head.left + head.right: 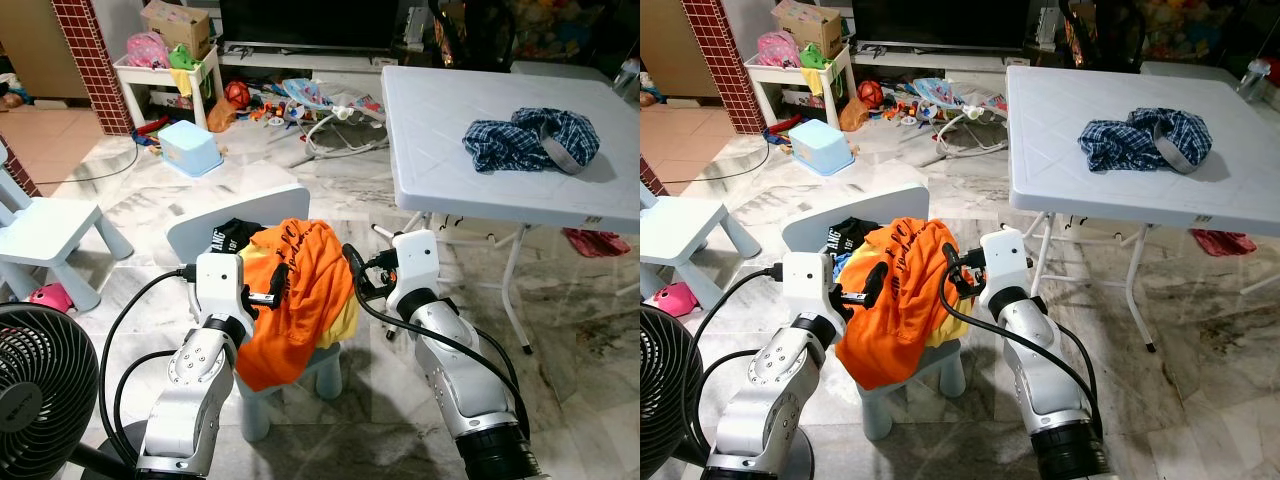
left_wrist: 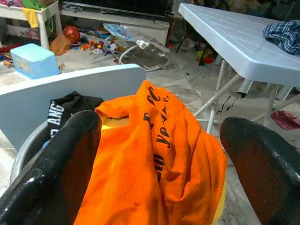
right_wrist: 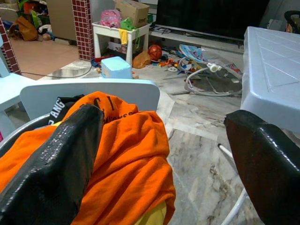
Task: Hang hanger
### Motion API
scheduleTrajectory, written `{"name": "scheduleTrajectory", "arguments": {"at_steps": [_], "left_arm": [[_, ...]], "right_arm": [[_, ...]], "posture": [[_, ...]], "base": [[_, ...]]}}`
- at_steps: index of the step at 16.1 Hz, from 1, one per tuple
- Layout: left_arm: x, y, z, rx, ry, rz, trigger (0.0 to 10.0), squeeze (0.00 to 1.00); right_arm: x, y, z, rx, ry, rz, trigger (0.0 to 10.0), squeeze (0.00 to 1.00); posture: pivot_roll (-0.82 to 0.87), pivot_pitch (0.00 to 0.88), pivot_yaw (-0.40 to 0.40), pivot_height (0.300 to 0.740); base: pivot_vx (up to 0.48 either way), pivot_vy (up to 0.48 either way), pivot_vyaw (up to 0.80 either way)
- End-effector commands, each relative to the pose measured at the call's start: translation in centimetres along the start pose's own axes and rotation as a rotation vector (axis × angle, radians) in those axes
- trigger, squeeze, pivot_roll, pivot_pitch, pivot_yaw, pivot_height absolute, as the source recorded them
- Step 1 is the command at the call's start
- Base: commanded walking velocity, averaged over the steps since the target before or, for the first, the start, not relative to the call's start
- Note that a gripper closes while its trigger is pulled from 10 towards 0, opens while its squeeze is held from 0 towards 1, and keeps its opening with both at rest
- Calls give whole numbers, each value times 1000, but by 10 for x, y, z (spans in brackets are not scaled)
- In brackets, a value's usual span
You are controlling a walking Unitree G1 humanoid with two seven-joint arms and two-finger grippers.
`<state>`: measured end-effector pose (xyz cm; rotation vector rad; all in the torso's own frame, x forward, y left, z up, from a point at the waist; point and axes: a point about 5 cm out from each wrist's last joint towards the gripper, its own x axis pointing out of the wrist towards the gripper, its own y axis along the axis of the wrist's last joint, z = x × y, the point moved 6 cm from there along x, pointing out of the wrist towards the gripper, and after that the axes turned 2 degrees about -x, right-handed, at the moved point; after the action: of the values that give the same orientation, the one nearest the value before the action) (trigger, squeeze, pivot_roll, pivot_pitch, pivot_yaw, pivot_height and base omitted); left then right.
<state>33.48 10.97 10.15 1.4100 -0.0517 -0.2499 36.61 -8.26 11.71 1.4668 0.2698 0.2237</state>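
Hanger hard to pick out: no hook or bar to be made out, perhaps buried in the heap. Orange shirt (image 1: 300,285) draped over the seat of the small chair (image 1: 230,215), spilling off the front edge, a black garment (image 1: 232,235) tucked behind against the backrest. Left gripper (image 1: 268,290) and right gripper (image 1: 358,275) flanking the heap, each spread wide and pinching nothing, likely poised to search or lift the cloth. Open floor in front and to the sides; white table (image 1: 450,190) and its leg (image 1: 515,290) close on the right, fan (image 1: 40,390) near the left elbow.
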Motion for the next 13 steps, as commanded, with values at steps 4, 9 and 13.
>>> {"name": "scheduleTrajectory", "arguments": {"at_steps": [4,9,13], "left_arm": [[0,3,3,-1,-19,12,10000,0],[0,3,5,-2,-20,13,10000,0],[0,3,5,-3,-20,12,10000,0]], "right_arm": [[1,5,0,-16,1,19,10000,0],[2,6,-1,-20,4,23,10000,0],[2,6,-2,-26,9,24,10000,0]], "posture": [[-43,0,-53,740],[-43,0,-54,740],[-44,0,-54,740]], "base": [[264,0,0],[298,203,0],[303,267,0]]}}
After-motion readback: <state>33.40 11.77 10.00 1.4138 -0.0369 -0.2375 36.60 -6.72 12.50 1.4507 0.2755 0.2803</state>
